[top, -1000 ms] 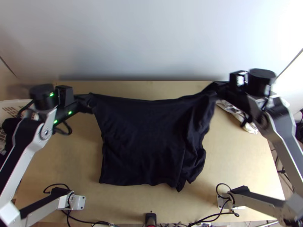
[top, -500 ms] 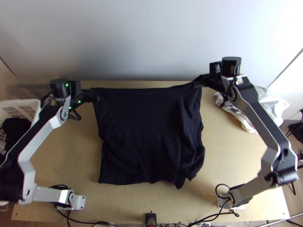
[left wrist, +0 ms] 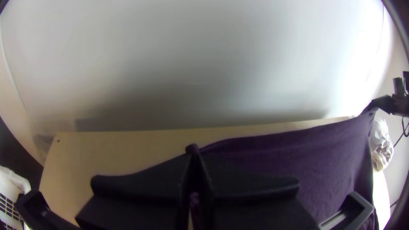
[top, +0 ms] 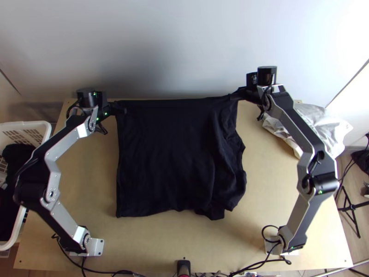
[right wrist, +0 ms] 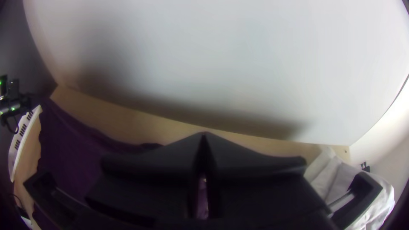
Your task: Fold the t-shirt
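Observation:
The dark t-shirt (top: 175, 157) hangs with only its near part on the table in the top view, its right side rumpled, its far edge stretched between both grippers. At its far left corner is my left gripper (top: 121, 111), shut on the cloth. My right gripper (top: 235, 96) is shut on the far right corner. In the left wrist view a bit of cloth pokes out at the tips of my left gripper (left wrist: 192, 150), and the shirt (left wrist: 306, 162) runs off from there. In the right wrist view, fingertips meet on my right gripper (right wrist: 203, 135), with the shirt (right wrist: 81, 149) beside it.
A white basket (top: 46, 131) holding dark cloth stands at the left table edge. Crumpled white cloth (top: 318, 124) lies at the far right corner. A pale wall (top: 184, 46) rises behind the table (top: 276, 194), whose bare wood surrounds the shirt.
Both grippers have moved toward the table's far edge, the left also rightward and the right leftward, holding the shirt. Its far edge went along, and its near edge has shifted slightly farther off.

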